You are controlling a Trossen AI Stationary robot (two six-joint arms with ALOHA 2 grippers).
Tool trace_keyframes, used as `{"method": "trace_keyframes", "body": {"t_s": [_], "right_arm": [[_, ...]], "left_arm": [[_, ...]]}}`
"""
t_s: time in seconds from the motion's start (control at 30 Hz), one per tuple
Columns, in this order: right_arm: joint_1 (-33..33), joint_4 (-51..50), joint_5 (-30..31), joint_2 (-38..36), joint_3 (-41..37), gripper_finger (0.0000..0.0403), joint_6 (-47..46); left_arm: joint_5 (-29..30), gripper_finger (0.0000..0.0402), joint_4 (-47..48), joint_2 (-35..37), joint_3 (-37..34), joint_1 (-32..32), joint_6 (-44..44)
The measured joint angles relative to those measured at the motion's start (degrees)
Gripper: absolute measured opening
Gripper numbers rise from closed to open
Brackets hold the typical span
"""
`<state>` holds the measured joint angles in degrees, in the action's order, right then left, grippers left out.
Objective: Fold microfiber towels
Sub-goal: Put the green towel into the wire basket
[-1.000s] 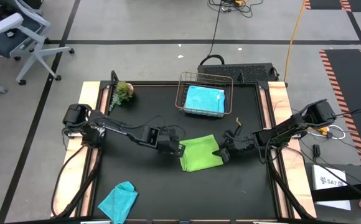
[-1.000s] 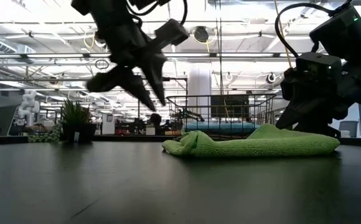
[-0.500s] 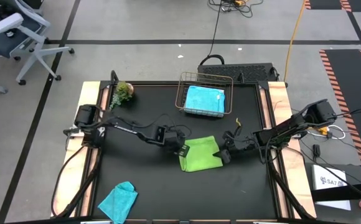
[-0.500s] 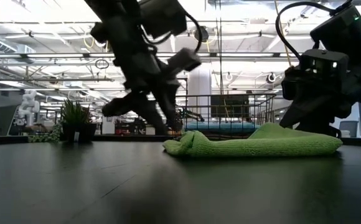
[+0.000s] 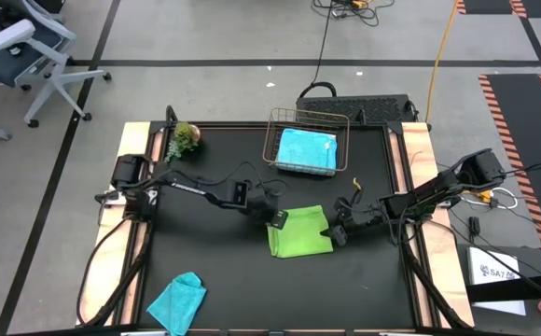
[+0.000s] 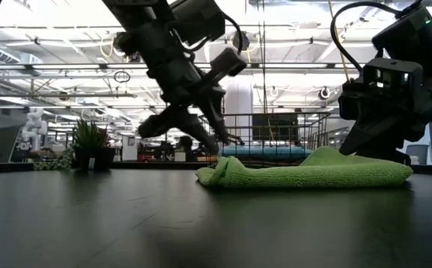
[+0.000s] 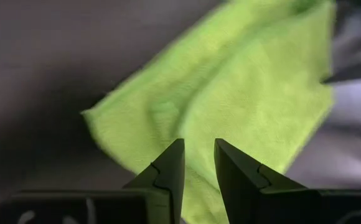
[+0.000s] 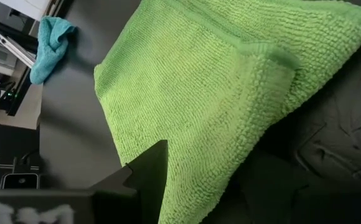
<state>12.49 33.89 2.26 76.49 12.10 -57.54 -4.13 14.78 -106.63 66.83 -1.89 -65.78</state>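
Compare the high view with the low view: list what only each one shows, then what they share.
Only the high view: the teal towel crumpled at the table's near left corner, the office chair on the floor, and the table's wooden edges.

Only the low view: the room's ceiling lights and how flat the folded towel lies.

Both: the lime green towel mid-table, the left gripper hovering at its left edge, slightly parted and empty, the right gripper at its right side, the wire basket with a sky blue towel, and the small plant.
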Motion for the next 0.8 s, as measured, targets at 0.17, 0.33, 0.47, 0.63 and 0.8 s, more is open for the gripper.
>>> {"method": "trace_keyframes", "body": {"t_s": [0.17,0.33,0.47,0.63,0.8], "right_arm": [[0.00,-0.04,-0.93,-0.04,0.02,0.0177,0.19],[0.00,-0.07,-1.03,-0.04,0.04,0.0177,0.17],[0.00,-0.04,-1.04,-0.06,0.07,0.0178,-0.10],[0.00,0.02,-1.05,-0.07,0.07,0.0178,-0.39],[0.00,0.09,-1.05,-0.07,0.07,0.0178,-0.71]], "left_arm": [[-3.92,0.0088,-2.36,0.00,0.00,-0.17,4.59],[-4.43,0.0088,-3.11,0.00,0.00,-0.49,7.95],[-5.13,0.0111,-3.22,0.00,0.00,-0.49,9.72],[-4.49,0.0183,-4.00,0.00,0.00,-0.88,9.71],[-3.35,0.0242,-5.00,0.00,0.00,-0.88,8.06]]}}
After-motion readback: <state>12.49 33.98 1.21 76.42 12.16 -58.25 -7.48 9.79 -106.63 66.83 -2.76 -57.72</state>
